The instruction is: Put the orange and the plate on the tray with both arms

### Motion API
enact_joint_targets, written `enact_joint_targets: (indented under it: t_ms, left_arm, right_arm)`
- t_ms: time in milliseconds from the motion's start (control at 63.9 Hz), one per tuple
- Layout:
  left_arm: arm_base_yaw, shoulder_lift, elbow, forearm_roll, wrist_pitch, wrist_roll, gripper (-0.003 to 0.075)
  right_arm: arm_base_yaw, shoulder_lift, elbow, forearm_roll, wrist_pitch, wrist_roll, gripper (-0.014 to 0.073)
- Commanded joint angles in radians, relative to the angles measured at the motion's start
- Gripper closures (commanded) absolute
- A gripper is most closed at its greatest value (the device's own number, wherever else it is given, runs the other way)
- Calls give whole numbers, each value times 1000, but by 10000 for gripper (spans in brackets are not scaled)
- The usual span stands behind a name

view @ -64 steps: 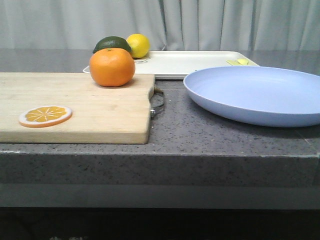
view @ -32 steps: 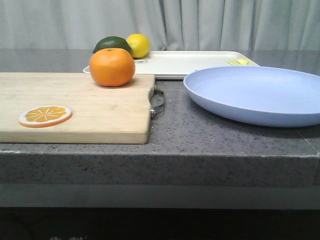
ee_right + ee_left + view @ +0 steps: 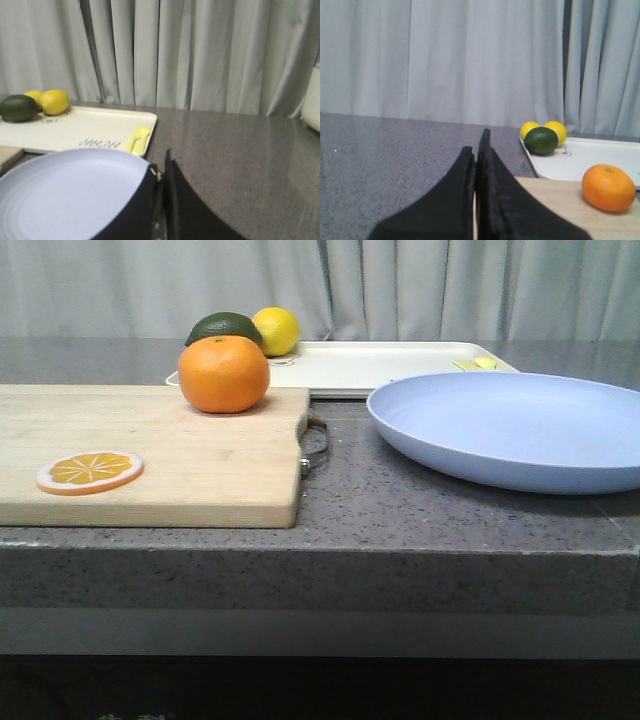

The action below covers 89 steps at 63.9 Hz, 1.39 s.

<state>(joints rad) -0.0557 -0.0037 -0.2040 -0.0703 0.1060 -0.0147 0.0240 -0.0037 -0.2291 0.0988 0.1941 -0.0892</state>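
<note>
Orange first: you have one whole fruit sitting on the wooden cutting board, near its far edge, just in front of the cream tray. Judge it firm, round and fairly light, with a dimpled skin that should grip well but a shape that will roll; take it across its widest part, fingers on opposite sides. One plate lies flat on the grey counter to the right of the board, close to the tray's front rim. It looks like stiff, light plastic with a smooth surface, so expect it to slide; your only real hold is the thin raised rim, pinched at the near edge. Count also one orange slice on the board, one dark green fruit and two lemons at the tray's left corner. Your left gripper has its fingers pressed together, holding nothing; the right gripper is likewise closed and empty, well above the table and back from the plate.
</note>
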Motion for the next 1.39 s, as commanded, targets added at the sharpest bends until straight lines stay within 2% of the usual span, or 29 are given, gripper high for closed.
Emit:
enact_joint_targets:
  t_ms: [0,360,626,908,987,1049,1143,1206,1269,1316,1378]
  left_arm:
    - [1,23,-121,-9,11,-1,738]
    - [1,292,-455,-9,356,-1,738]
    - [1,411,-465,-14,386,-1,738]
    - [1,475,-446,-16,391,-1,731]
    - [1,484,-446,-16,389,-1,672]
    - [1,491,-446,-16,389,-1,579]
    - [1,497,-446,-16,384,-1,386]
    - [1,504,-446,-16,380,-1,250]
    - [1,516,-446,-16,380,15,167]
    - [-1,529,-448,-16,380,30,139]
    - [-23,549,-456,-26,375,30,141]
  right_arm:
    - [-2,46,-106,0,-37,-6,662]
    - [-2,335,-395,0,228,-6,662]
    - [-2,483,-411,0,333,-6,662]
    - [-2,556,-399,0,357,-6,645]
    - [-2,566,-399,0,357,-6,569]
    - [-2,568,-399,0,357,-6,462]
    - [-2,568,-399,-8,350,-8,249]
    - [-2,568,-399,-9,349,-8,147]
    - [-2,568,-399,-9,349,-8,60]
    - [-2,568,-399,-9,349,-8,29]
    - [-2,568,-399,-9,353,-8,22]
